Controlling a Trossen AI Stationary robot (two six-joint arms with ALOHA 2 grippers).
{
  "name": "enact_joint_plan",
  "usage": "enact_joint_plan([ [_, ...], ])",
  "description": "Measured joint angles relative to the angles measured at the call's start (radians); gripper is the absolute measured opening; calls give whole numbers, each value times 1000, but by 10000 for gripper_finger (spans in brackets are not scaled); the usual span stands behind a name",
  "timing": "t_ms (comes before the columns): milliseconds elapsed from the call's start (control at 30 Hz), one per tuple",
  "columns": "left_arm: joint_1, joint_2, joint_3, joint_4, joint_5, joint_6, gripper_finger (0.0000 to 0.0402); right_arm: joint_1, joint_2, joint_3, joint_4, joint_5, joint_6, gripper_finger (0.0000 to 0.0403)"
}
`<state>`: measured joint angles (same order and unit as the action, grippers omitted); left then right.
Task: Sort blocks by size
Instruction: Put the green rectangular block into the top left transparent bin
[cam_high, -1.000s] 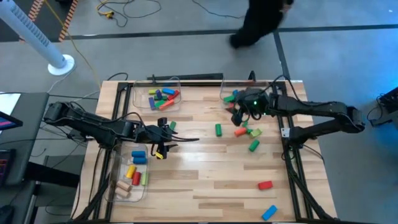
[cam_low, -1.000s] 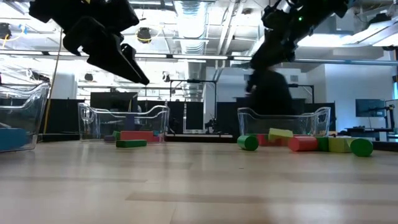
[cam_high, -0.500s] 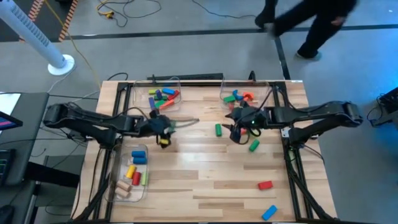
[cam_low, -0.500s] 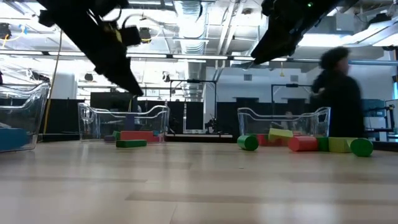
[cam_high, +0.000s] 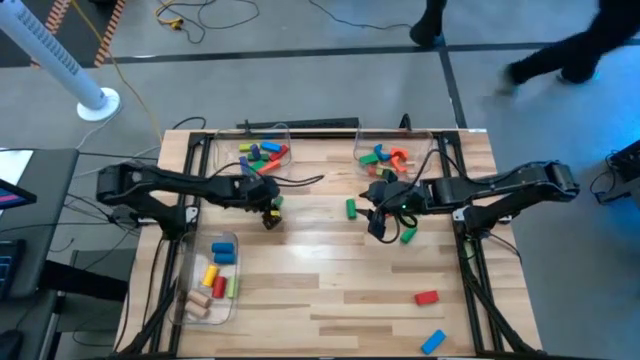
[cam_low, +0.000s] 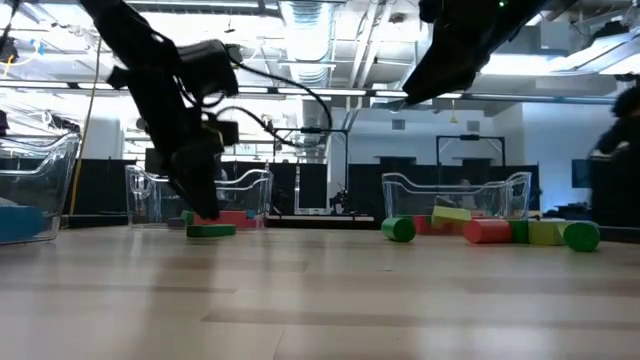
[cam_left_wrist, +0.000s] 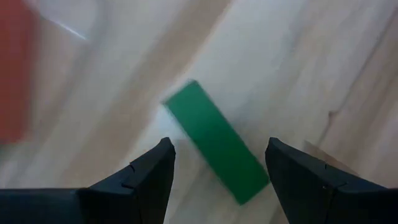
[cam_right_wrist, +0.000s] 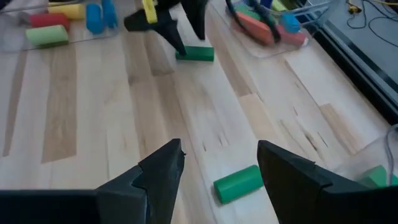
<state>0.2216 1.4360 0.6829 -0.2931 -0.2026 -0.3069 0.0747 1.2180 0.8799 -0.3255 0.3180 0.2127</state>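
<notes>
Now left hand (cam_left_wrist: 217, 163) spread wide over green bar (cam_left_wrist: 216, 151), beside far bin (cam_high: 262, 152); bar lies diagonal, could be knocked aside. Right hand (cam_right_wrist: 219, 163) wide, empty.

The wooden table (cam_high: 330, 290) carries three clear bins: one (cam_high: 262, 153) at about 11 o'clock, one (cam_high: 392, 150) at 1 o'clock, and one (cam_high: 210, 278) at 8 o'clock, each holding blocks. Loose on the boards lie a green bar (cam_high: 276, 203) at 10 o'clock, a green cylinder (cam_high: 352, 208) near the centre, another green cylinder (cam_high: 408, 234) toward 3 o'clock, a red block (cam_high: 426, 297) at 4 o'clock and a blue block (cam_high: 432, 342) at 5 o'clock on the edge.
</notes>
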Motion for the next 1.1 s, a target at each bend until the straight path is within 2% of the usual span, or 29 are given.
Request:
enact_joint_plan([
  [67, 3, 47, 18, 6, 28, 6, 239, 5, 0, 0, 1, 2, 0, 240],
  [367, 3, 203, 106, -55, 32, 52, 234, 39, 0, 0, 17, 30, 0, 240],
  [500, 3, 213, 126, -71, 42, 86, 200, 49, 0, 0, 20, 31, 0, 240],
  [767, -5, 212, 156, -91, 97, 154, 98, 50, 0, 0, 21, 32, 0, 240],
  [1100, -68, 217, 213, -80, 136, 233, 96, 59, 0, 0, 22, 37, -1, 240],
])
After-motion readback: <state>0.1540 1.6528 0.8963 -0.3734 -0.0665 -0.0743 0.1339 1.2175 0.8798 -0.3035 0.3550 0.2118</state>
